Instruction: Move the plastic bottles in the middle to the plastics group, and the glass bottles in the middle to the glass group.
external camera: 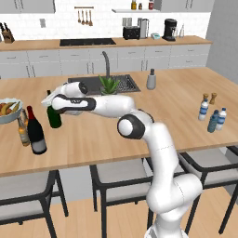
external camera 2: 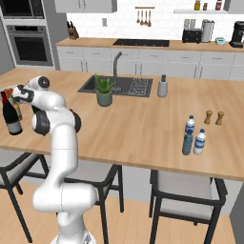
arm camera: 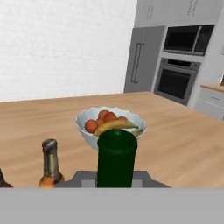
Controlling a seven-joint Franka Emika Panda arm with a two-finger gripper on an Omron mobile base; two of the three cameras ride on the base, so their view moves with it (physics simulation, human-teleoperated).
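Carrying the green wine bottle (external camera: 54,116) toward the amber beer bottles (external camera: 23,132) is the step in hand: the tool (external camera: 50,100) pinches its neck, seemingly just above the bench (external camera: 139,121), though contact is hard to judge. Next, I judge, it must be set down upright beside the black wine bottle (external camera: 35,132) without knocking it, near the fruit bowl (arm camera: 111,127). Far right, the blue-tinted water bottle (external camera: 213,122) stands beside the clear water bottles (external camera: 221,118). Behind lie a sink (external camera: 118,84), potted plant (external camera: 109,86), grey cabinets and an oven.

2 wine bottles (external camera: 36,132), 2 amber bottles (external camera: 23,133), 3 water bottles (external camera: 213,121), 2 shakers (external camera: 209,98).
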